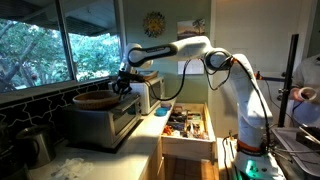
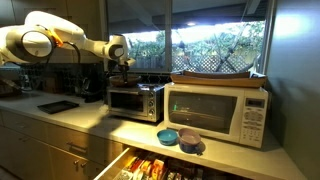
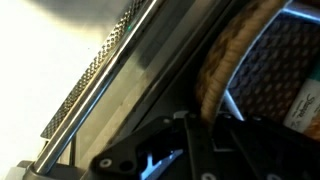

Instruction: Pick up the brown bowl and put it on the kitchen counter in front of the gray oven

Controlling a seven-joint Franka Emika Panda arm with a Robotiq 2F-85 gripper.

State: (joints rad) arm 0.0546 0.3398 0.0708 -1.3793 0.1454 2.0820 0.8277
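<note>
**Atop the gray oven: bowl not yet carried down**

Across the lower frame runs the kitchen counter. The stretch before the gray oven holds no bowl. The brown bowl sits on the oven's top, left of centre. The tool hangs at its rim, and whether it is closed on the rim cannot be told. Lifting and placing appear undone.

Looks like a home kitchen: pale kitchen counter over wooden cabinets, gray oven beside a white microwave, blue dish on the counter, open drawer crammed with small items, big windows onto trees.
</note>
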